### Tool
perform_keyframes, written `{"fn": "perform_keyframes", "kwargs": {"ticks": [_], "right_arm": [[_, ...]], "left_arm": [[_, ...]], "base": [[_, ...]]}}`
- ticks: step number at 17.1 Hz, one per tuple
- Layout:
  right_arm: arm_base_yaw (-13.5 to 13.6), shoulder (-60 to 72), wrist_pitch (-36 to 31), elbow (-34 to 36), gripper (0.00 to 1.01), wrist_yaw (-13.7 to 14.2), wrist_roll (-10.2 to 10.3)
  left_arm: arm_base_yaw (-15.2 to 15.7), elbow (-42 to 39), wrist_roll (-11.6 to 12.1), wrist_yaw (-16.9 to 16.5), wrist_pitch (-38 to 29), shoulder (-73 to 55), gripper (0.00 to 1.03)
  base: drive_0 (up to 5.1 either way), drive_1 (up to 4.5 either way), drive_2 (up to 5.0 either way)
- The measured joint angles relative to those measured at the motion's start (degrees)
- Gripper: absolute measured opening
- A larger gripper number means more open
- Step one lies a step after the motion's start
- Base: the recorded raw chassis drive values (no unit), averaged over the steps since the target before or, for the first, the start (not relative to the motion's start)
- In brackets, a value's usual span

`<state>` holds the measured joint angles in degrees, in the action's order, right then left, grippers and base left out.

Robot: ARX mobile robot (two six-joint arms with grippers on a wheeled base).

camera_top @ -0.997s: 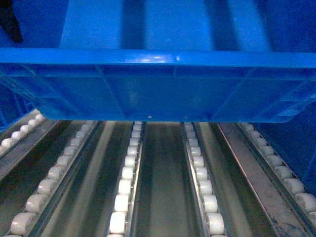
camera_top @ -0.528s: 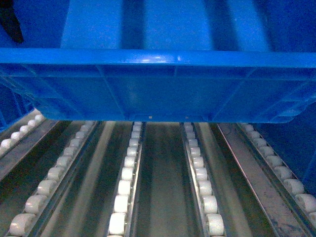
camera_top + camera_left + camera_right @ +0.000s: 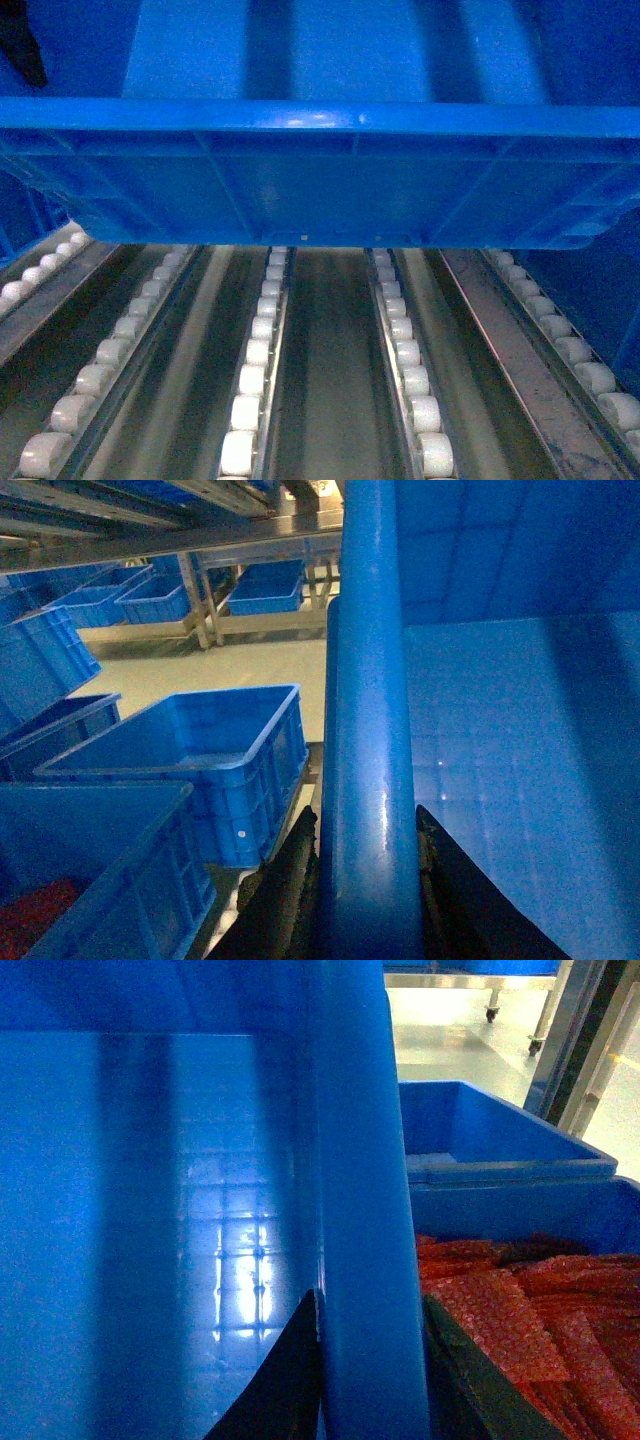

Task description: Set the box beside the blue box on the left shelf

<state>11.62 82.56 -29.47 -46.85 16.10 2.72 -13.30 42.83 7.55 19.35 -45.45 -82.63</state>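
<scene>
The box (image 3: 320, 190), a large bright blue crate with a thick rim, hangs just above the left shelf (image 3: 255, 360), with its near wall filling the top of the head view. My left gripper (image 3: 365, 818) is shut on the box's left rim (image 3: 368, 680), one dark finger on each side. On the opposite rim (image 3: 365, 1160) my right gripper (image 3: 370, 1302) is shut the same way. A blue box (image 3: 200, 745) stands empty on the shelf just left of the held one. Another blue crate (image 3: 520, 1200) sits close on the right.
Rows of white rollers (image 3: 410, 360) between grey rails run toward me under the box. The right-hand crate holds red bubbly material (image 3: 520, 1310). More blue crates (image 3: 90, 870) stand at the near left, and others sit on a far rack (image 3: 150, 600) across a pale floor.
</scene>
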Motion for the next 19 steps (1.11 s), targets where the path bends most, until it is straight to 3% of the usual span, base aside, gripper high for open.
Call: {"fn": "perform_keyframes", "kwargs": {"ticks": [19], "right_arm": [[0.0,0.0,0.0,0.0,0.21,0.0,0.0]], "left_arm": [[0.0,0.0,0.0,0.0,0.0,0.0,0.19]], "base": [[0.0,0.00,0.0]]}}
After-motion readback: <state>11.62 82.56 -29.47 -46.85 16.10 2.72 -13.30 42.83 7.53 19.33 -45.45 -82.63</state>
